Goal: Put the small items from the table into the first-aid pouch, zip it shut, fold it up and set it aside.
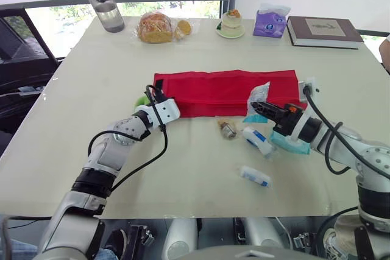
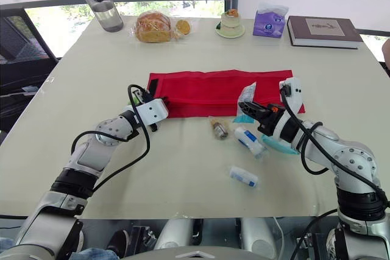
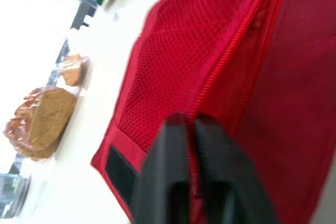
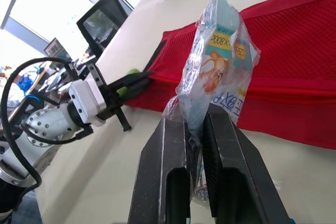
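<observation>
The red first-aid pouch (image 1: 225,92) lies unfolded flat across the middle of the table. My left gripper (image 1: 153,94) is at its left end, shut on the red fabric beside the zipper (image 3: 226,56). My right gripper (image 1: 266,112) is by the pouch's front right edge, shut on a clear plastic packet (image 4: 218,61) that stands upright above its fingers. On the table in front of the pouch lie a small jar (image 1: 228,128), a white tube (image 1: 258,140), a teal packet (image 1: 289,144) and a small white-and-blue item (image 1: 254,176). Something green (image 1: 141,100) peeks out beside the left gripper.
Along the far edge stand a water bottle (image 1: 105,7), wrapped bread (image 1: 156,27), a small cake on a plate (image 1: 231,24), a purple tissue pack (image 1: 270,21) and a book (image 1: 323,31). A black office chair stands left of the table.
</observation>
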{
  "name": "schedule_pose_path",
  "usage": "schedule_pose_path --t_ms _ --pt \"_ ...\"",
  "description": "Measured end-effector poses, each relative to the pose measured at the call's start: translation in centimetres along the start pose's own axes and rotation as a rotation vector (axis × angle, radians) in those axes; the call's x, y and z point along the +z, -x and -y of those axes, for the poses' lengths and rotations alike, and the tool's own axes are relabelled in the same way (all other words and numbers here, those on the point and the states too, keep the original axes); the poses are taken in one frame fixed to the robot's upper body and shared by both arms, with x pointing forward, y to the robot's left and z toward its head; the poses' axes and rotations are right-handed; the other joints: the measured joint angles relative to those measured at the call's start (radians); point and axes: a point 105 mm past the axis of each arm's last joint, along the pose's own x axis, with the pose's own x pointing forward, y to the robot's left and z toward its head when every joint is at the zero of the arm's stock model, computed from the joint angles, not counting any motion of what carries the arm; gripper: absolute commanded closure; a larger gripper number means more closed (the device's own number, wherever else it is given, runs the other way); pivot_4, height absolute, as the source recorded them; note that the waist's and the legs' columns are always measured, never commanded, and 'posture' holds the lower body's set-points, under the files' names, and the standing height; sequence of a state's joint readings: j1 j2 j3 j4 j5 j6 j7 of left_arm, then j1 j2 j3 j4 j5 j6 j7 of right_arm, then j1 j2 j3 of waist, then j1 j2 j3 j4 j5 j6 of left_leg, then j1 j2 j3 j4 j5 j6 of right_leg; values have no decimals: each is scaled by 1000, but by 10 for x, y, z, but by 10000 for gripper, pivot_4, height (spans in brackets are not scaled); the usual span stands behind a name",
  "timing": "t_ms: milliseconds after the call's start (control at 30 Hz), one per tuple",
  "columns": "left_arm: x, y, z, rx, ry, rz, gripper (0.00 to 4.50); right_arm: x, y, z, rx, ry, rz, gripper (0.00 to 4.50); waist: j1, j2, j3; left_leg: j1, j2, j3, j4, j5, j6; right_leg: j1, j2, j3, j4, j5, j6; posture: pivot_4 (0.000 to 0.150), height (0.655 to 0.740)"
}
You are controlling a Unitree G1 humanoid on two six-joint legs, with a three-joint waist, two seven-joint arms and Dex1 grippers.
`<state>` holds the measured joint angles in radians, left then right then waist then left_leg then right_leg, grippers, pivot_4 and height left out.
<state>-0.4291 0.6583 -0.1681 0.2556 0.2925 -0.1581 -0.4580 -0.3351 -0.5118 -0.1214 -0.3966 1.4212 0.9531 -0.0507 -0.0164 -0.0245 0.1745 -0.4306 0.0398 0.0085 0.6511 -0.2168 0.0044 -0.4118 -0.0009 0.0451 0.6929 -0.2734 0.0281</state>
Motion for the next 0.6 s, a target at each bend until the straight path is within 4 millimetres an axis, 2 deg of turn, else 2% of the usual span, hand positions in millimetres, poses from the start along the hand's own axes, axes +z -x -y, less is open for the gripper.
schedule_pose_path --t_ms 233,400,500,533,600 --pt "7 -2 6 -36 13 38 44576 -1 -1 -1 7 -6 -1 45000 3 0 0 0 0 1 0 0 0 0 0 -1 0 0 0 1500 7400" --pt "35 -9 27 -139 46 145 44576 -8 -4 -7 41 -46 -27 45000 5 0 0 -1 -1 1 1 0 0 0 0 -1 0 0 0 1500 7400" --pt "59 -16 40 -199 102 225 44576 -39 -21 -28 162 -233 -135 45000 -1 -1 0 -1 0 0 1 0 0 0 1 -1 1 0 0 1500 7400" --pt "65 -18 39 -208 109 241 44576 -51 -28 -32 180 -269 -181 45000 -3 -1 0 -1 0 0 1 0 0 0 2 -1 1 0 0 1500 7400" --pt "69 -19 33 -213 119 258 44576 -60 -39 -30 168 -280 -225 45000 -9 0 0 0 0 1 1 0 0 0 2 -1 2 0 0 1500 7400"
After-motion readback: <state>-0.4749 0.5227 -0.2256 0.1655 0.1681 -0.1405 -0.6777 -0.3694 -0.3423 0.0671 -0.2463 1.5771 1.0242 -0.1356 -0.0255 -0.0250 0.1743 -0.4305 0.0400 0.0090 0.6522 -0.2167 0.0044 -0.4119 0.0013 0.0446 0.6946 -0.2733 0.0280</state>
